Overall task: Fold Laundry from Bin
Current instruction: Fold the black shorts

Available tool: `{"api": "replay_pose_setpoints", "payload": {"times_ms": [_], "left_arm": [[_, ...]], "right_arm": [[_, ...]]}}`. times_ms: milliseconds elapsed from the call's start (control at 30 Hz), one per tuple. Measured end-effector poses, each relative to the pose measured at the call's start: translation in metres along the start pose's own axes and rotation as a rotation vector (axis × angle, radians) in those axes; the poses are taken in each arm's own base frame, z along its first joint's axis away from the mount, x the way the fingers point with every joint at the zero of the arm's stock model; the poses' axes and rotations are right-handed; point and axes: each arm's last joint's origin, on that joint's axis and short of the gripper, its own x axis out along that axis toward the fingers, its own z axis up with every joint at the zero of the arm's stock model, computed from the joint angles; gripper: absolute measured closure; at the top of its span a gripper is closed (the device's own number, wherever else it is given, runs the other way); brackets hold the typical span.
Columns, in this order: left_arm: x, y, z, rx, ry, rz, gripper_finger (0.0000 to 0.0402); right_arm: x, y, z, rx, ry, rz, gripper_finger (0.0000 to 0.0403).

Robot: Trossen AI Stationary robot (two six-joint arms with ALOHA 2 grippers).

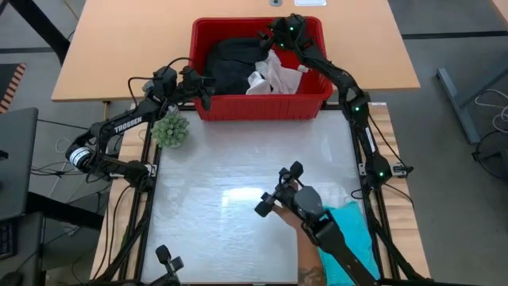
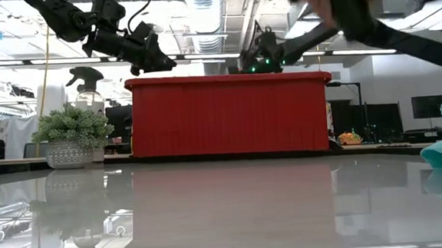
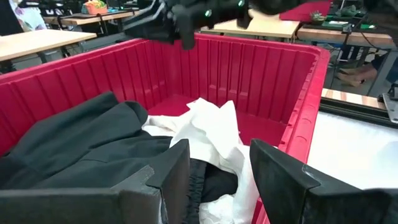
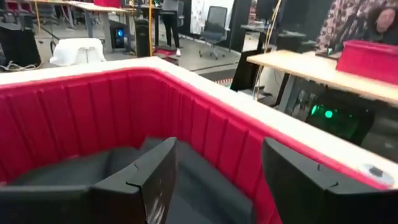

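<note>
Glossy white surface [image 1: 214,183] below, my half-open, empty left gripper [image 3: 214,171] and wider, empty right gripper [image 4: 214,180] hover over the rectangular red plastic bin [image 1: 262,107] at top centre, where tangled black [image 1: 230,63] and white [image 1: 274,75] garments risk snagging together.

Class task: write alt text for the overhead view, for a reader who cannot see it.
A red bin at the table's far edge holds a black garment and white cloth; both arms' open tools, left and right, reach in. A teal garment lies near right.
</note>
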Motion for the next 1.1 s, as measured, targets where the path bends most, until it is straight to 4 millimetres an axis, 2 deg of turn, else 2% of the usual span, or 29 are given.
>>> {"api": "replay_pose_setpoints", "payload": {"times_ms": [200,300,533,733,867,967,1033,1100], "left_arm": [[0.0,0.0,-0.001,-0.007,0.013,-0.002,0.0242],[0.0,0.0,-0.003,-0.014,0.029,-0.004,0.0242],[0.0,-0.001,-0.004,-0.016,0.04,-0.012,0.0242],[0.0,-0.002,-0.005,-0.021,0.042,-0.036,0.0242],[0.0,-0.002,-0.005,-0.022,0.043,-0.038,0.0242],[0.0,-0.002,-0.005,-0.025,0.045,-0.039,0.0242],[0.0,-0.002,-0.005,-0.028,0.051,-0.039,0.0242],[0.0,-0.002,-0.006,-0.024,0.054,-0.039,0.0242]], "right_arm": [[0.018,0.001,-0.047,0.019,0.091,-0.012,0.0148],[0.024,0.002,-0.063,0.026,0.118,-0.009,0.0148],[0.025,0.002,-0.082,0.036,0.225,-0.011,0.0148],[0.024,0.002,-0.11,0.06,0.379,-0.008,0.0148],[0.028,0.004,-0.124,0.01,0.404,-0.009,0.0155],[0.031,0.012,-0.131,-0.046,0.428,-0.038,0.0205],[0.033,0.02,-0.132,-0.081,0.437,-0.019,0.0268],[0.034,0.026,-0.13,-0.093,0.43,-0.007,0.0348]]}}
